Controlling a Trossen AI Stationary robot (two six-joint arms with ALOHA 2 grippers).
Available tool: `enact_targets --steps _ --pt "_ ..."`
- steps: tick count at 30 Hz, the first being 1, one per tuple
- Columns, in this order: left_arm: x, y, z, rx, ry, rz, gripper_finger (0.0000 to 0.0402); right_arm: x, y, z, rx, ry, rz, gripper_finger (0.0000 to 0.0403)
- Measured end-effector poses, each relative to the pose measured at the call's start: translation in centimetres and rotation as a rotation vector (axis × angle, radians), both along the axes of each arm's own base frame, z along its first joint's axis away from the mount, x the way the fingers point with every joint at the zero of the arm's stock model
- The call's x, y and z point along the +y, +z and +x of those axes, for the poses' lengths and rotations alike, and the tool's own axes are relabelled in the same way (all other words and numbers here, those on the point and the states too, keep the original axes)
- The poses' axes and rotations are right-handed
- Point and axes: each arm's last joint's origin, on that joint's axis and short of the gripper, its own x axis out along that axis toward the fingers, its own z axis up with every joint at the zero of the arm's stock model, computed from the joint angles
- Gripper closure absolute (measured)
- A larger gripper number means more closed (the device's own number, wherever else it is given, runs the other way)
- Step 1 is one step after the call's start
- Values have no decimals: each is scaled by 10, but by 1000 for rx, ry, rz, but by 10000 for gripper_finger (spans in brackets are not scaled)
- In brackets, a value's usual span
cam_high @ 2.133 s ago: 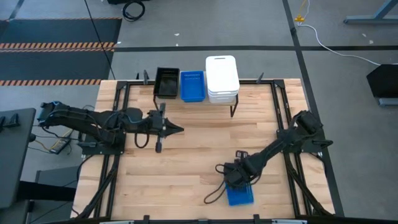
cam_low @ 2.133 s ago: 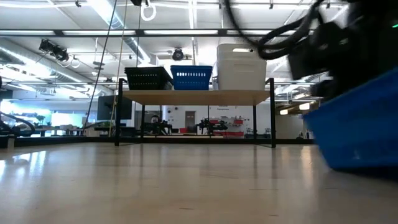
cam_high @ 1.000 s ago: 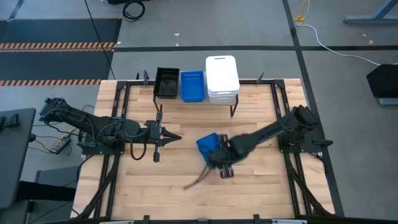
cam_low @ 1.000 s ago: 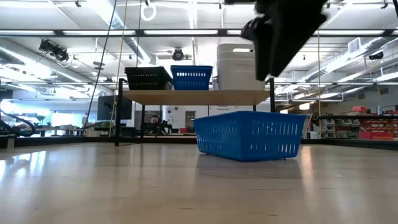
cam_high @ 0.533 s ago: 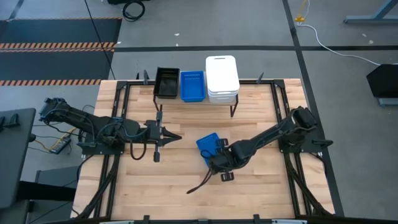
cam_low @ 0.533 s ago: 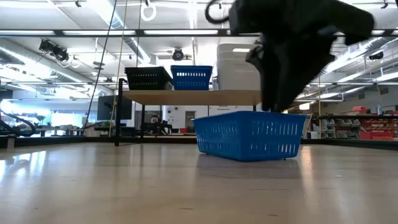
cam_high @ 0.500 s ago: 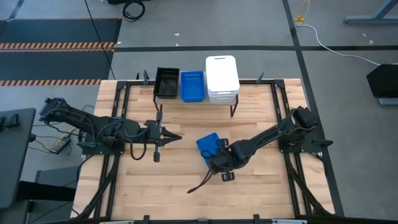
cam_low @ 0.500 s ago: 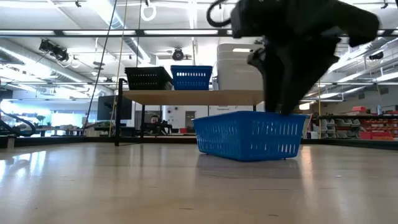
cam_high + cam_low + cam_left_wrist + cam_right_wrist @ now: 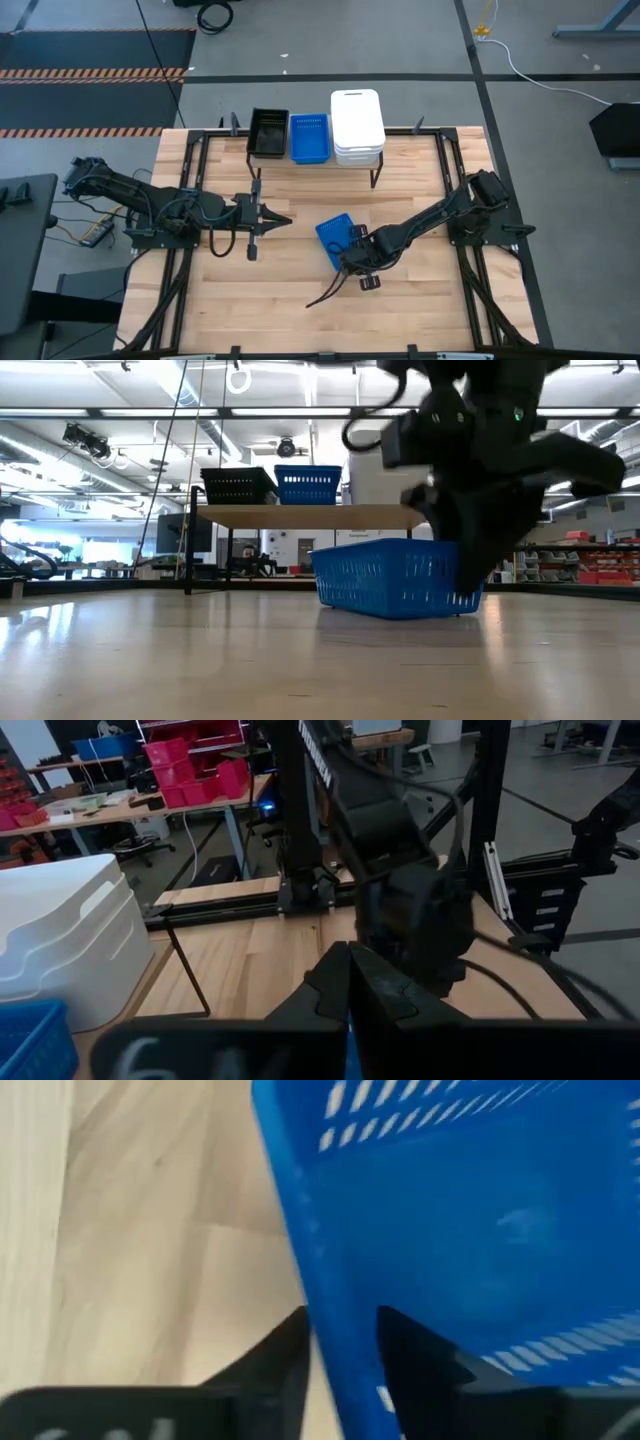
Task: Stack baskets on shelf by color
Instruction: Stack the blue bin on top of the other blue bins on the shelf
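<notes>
Nearest, the right gripper (image 9: 340,1350) stood over the loose blue basket (image 9: 336,240) on the bench (image 9: 260,300), its jaws straddling one perforated wall and not visibly pressed onto it; whether they gripped yet I cannot tell. To do this well, they should seat deep on that rim and close firmly before lifting, keeping the basket level. Beside it, the left gripper (image 9: 283,212) waited with jaws closed, empty. Farther back, the shelf (image 9: 362,166) carried a black basket (image 9: 268,133), a blue basket (image 9: 309,138) and stacked white baskets (image 9: 357,126).
</notes>
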Motion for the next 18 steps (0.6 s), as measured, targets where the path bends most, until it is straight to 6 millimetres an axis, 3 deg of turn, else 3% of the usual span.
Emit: enact_targets --steps 4,8,12,18 --pt "0 0 0 3 0 3 395 -6 -14 -4 12 -23 71 333" --pt "0 0 0 4 0 3 395 -8 -14 -2 -4 -5 58 382" --pt "0 0 0 4 -3 19 395 -7 -1 9 -69 41 18 392" --pt "0 1 0 -9 -3 23 395 -8 35 32 -185 117 -87 395"
